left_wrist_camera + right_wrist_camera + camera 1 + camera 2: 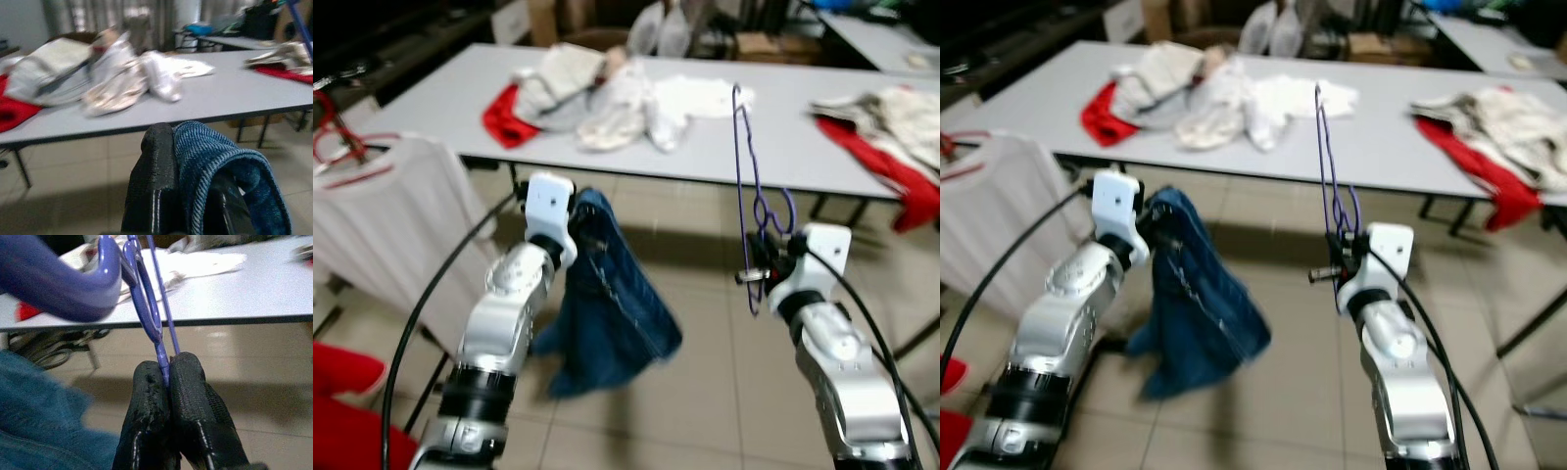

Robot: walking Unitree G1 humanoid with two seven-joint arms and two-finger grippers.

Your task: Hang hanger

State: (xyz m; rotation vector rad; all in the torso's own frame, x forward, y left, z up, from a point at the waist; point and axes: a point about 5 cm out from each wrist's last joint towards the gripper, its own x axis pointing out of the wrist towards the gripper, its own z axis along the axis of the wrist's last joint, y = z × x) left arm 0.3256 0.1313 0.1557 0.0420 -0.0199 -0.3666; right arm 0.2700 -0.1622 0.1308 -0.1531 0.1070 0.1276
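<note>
left eye view: left silver arm raised forward with elbow bent, left gripper (576, 227) at chest height before the long grey table (783, 147), fingers pinched on a fold of dark blue denim garment (612, 313); heavy cloth hanging in soft folds below the wrist, well above the beige tiled floor (705, 392). right silver arm lifted likewise, right gripper (759, 274) pressed together on the lower part of a thin purple wire hanger (744, 166), held upright, long thin rods rising above the table edge, curled hook near the fingers.

right wrist view: two black rubbery fingers (146, 396) closed tight, purple rod clamped between them; smooth, glossy curve of the hook close to the lens, blurred.

left wrist view: ribbed blue denim draped over one textured black finger (154, 181), second finger beneath the cloth.

on the table: crumpled pile of white and cream clothes (607, 93), matte and rumpled, beside a red cloth (504, 117) lying short of the near edge; further to the right, another heap of pale and red fabric (891, 137) spilling over the side. at the far left, white shirt on a red hanger (382, 235) hanging flat. red fabric (342, 411) at the lower left corner.
</note>
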